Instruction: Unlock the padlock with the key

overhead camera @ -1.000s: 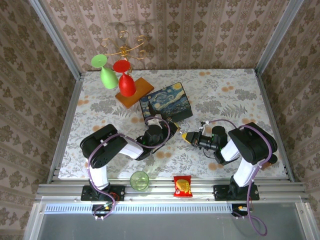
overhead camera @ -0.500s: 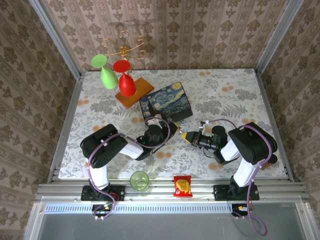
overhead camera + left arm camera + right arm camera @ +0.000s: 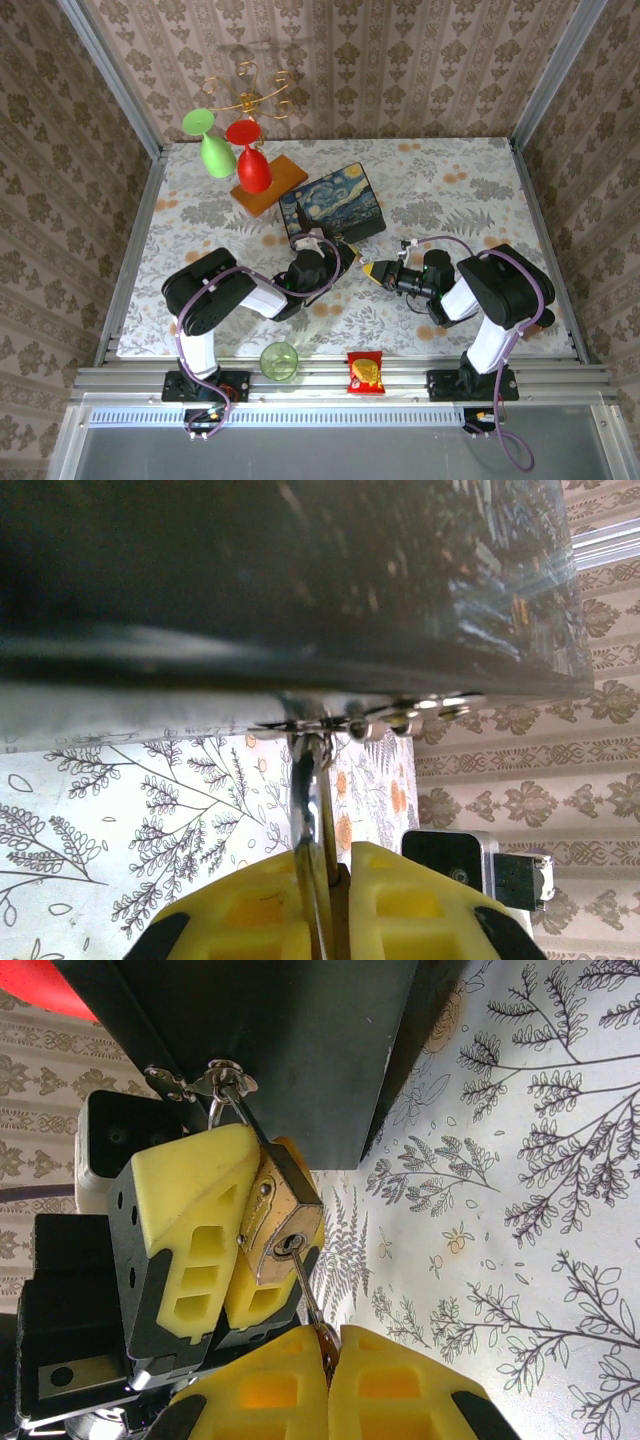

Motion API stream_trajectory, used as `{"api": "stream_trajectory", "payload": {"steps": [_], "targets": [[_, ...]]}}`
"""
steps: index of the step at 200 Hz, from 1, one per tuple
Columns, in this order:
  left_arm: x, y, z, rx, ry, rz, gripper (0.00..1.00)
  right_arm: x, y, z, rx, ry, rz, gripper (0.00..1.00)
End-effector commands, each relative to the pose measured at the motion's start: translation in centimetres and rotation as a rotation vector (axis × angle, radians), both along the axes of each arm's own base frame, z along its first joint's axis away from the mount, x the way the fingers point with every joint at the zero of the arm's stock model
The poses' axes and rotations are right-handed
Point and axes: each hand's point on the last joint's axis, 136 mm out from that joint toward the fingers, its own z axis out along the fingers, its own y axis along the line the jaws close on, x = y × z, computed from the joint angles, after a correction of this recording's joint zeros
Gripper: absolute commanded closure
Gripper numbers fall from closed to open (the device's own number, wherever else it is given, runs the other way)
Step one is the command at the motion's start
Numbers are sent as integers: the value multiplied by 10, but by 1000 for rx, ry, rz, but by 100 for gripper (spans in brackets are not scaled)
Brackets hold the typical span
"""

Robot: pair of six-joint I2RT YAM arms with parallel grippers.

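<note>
The small brass padlock (image 3: 280, 1210) hangs by its silver shackle (image 3: 222, 1100) from the hasp on the dark front of the painted blue box (image 3: 332, 203). My left gripper (image 3: 335, 875) is shut on the padlock, its yellow fingers (image 3: 185, 1220) on either side of the body. In the left wrist view the shackle (image 3: 310, 790) runs up to the hasp (image 3: 385, 723). The thin key (image 3: 305, 1285) is in the keyhole at the padlock's base. My right gripper (image 3: 330, 1360) is shut on the key's head. From above, the two grippers meet just in front of the box, the left (image 3: 337, 252) and the right (image 3: 370, 271).
A wooden block (image 3: 270, 185) with a gold holder carries a red glass (image 3: 252, 160) and a green glass (image 3: 212, 148) to the left of the box. A green cup (image 3: 279, 360) and a red-and-yellow snack packet (image 3: 366, 371) sit at the front rail. Patterned walls enclose the table (image 3: 460, 190).
</note>
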Motion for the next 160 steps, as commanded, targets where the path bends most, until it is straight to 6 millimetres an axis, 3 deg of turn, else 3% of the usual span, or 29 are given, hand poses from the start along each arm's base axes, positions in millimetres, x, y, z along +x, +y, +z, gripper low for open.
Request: {"api": "stream_trajectory", "payload": {"steps": [1,56,111,160], "targets": [[0,-15,31,-118,-39,-23,100,6,0,12,16,-35,-6,100],[-2,-17,25,-119,-30,-25,100,10,2,21,32,-52,-4,100],[-6,-25,27,-114,-34,-41,100,17,1,16,74,47,-66,100],[-7,-31,24,-115,-27,-50,100,12,8,27,63,-13,-56,100]]}}
